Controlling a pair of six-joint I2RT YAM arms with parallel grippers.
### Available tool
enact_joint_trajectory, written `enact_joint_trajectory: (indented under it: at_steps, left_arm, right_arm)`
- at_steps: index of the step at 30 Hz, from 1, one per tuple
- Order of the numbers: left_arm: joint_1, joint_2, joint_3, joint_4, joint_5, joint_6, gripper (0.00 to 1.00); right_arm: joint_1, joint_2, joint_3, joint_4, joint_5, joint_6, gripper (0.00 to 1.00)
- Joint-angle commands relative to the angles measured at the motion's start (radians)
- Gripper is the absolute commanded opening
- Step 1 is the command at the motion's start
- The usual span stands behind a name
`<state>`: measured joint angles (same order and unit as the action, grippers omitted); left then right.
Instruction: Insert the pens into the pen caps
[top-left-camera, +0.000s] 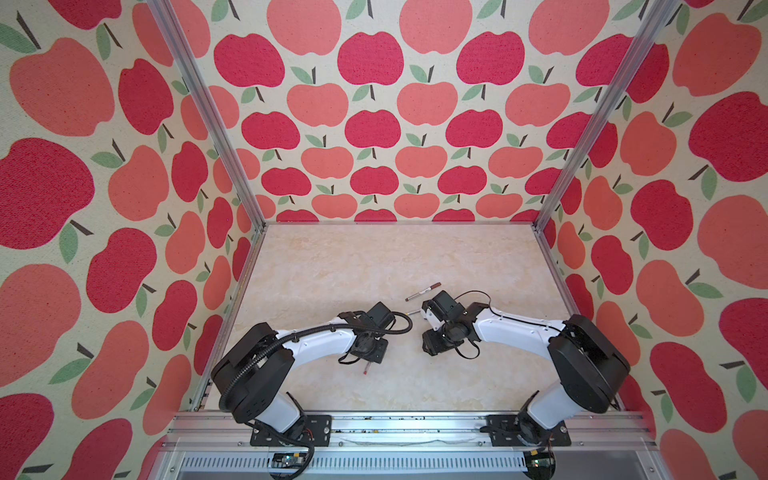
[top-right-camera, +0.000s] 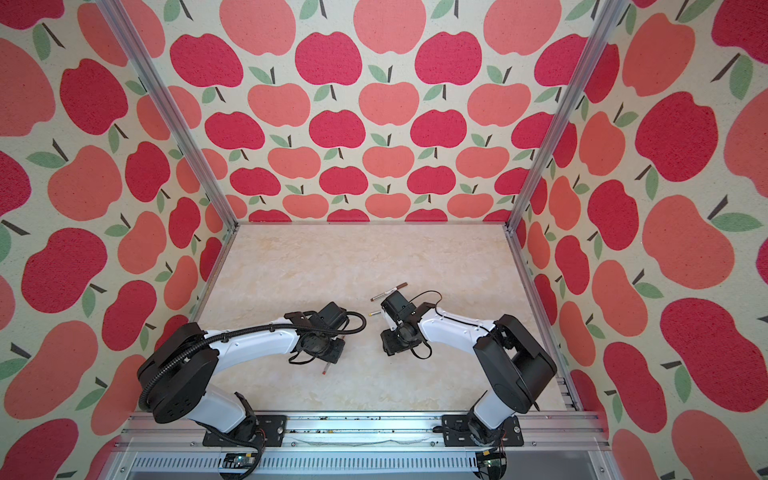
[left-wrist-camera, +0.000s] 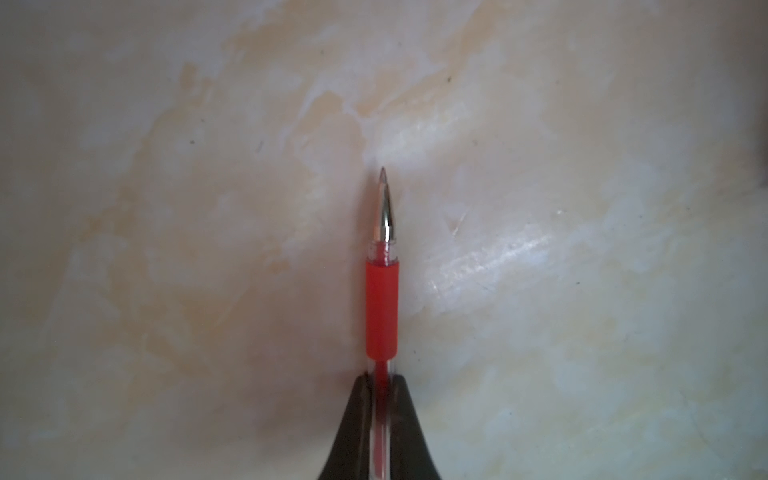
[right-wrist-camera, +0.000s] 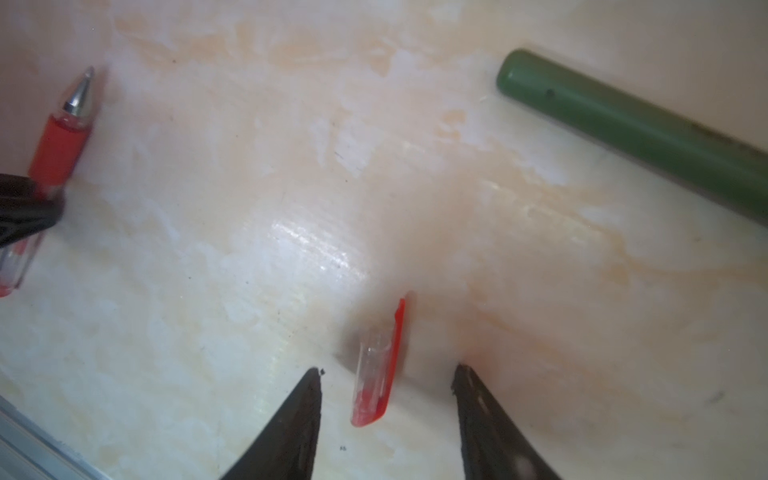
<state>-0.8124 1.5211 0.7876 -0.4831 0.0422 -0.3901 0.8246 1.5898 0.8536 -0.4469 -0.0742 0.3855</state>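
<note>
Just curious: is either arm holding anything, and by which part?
The left tool clamps the red pen by its clear barrel, behind the red grip. The right tool, open, holds nothing.

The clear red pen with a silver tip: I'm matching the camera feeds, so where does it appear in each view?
Both top views: only the tail end of the clear red pen shows, poking from under the left arm's black wrist.
Left wrist: pen centred, silver tip outward.
Right wrist: pen at the frame edge, far from the dark green pen.
Shared landmark: the left gripper clamped on it.
</note>
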Motion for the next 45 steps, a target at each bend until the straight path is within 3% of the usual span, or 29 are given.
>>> enact_joint_trajectory:
  at_steps: [1, 14, 25, 29, 33, 37, 40, 45]
  left_arm:
    - [0.022, -0.055, -0.023, 0.026, 0.028, 0.025, 0.02]
    - [0.13, -0.18, -0.044, 0.051, 0.075, 0.048, 0.02]
    - [0.134, -0.2, -0.033, 0.04, 0.075, 0.056, 0.01]
    - [0.133, -0.204, -0.027, 0.039, 0.071, 0.059, 0.0]
    - [0.133, -0.206, -0.011, 0.033, 0.07, 0.063, 0.01]
    - [0.132, -0.205, 0.007, 0.04, 0.074, 0.097, 0.0]
    - [0.124, -0.203, 0.013, 0.062, 0.08, 0.136, 0.0]
    - [0.095, -0.23, 0.009, 0.107, 0.084, 0.175, 0.0]
  right_arm:
    - [0.004, 0.026, 0.011, -0.053, 0.049, -0.041, 0.55]
    - [-0.012, -0.015, 0.011, -0.162, 0.174, -0.127, 0.54]
    - [-0.129, -0.088, 0.026, -0.18, 0.231, -0.189, 0.54]
    - [-0.195, -0.124, 0.03, -0.181, 0.232, -0.134, 0.53]
    - [-0.296, -0.199, 0.056, -0.187, 0.126, 0.181, 0.49]
    - [-0.304, -0.309, 0.054, -0.152, 0.111, 0.523, 0.47]
    - [-0.288, -0.376, 0.067, -0.204, 0.189, 0.746, 0.45]
    - [-0.216, -0.402, 0.155, -0.513, 0.405, 1.156, 0.42]
